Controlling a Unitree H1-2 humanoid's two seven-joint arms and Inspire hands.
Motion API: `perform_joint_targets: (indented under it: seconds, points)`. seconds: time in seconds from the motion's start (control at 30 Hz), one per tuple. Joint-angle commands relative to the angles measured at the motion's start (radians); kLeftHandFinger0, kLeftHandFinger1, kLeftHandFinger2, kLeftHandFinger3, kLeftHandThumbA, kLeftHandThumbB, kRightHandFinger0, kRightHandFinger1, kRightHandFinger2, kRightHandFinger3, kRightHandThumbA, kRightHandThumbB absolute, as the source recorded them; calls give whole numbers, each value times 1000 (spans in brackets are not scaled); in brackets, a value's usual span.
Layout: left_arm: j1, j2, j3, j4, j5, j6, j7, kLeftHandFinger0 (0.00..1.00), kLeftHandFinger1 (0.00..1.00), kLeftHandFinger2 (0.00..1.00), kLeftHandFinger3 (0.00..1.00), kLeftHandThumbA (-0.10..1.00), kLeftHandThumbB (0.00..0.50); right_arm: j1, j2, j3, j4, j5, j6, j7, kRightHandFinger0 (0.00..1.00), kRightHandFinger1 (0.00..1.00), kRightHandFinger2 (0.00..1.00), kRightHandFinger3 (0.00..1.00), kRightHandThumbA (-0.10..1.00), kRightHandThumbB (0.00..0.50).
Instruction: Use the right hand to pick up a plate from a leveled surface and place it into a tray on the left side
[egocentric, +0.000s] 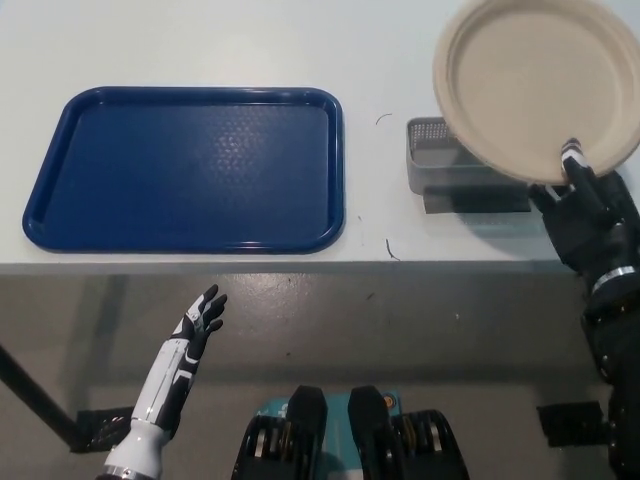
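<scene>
I see a plain beige plate (535, 85), a deep blue tray (190, 168) with a fine dotted texture, and a grey mesh box (440, 165). My desk (200, 45) is pale grey-white.

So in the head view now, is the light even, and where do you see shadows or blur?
Head view: soft, even light on the white table, with no hard glare. A dark shadow lies under the grey mesh stand. The blue tray is sharp, its texture readable. The plate, held by the right hand, looks slightly soft and is cut by the frame edge.
</scene>
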Motion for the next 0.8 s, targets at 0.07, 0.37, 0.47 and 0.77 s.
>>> perform_joint_targets:
  seconds: [0.07, 0.37, 0.47, 0.77]
  points:
    - [-23, 16, 6, -13, -7, -29, -8, 1000, 1000, 1000, 1000, 1000, 127, -48, 6, 76, -3, 48, 3, -60, 0, 309, 684, 1000, -100, 0]
    - [-24, 18, 4, -14, -5, -34, -9, 1000, 1000, 1000, 1000, 1000, 123, -169, 105, 112, 268, 2, 3, 15, 0, 294, 709, 1000, -100, 24]
    - [-23, 16, 2, -14, -9, -30, -13, 1000, 1000, 1000, 1000, 1000, 130, -211, 148, 111, 357, -35, 3, 43, 0, 289, 713, 1000, -100, 35]
    - [-24, 17, 3, -18, -15, -25, -19, 1000, 1000, 1000, 1000, 1000, 119, -393, 257, 95, 667, -171, -68, 124, 0, 205, 687, 1000, -100, 61]
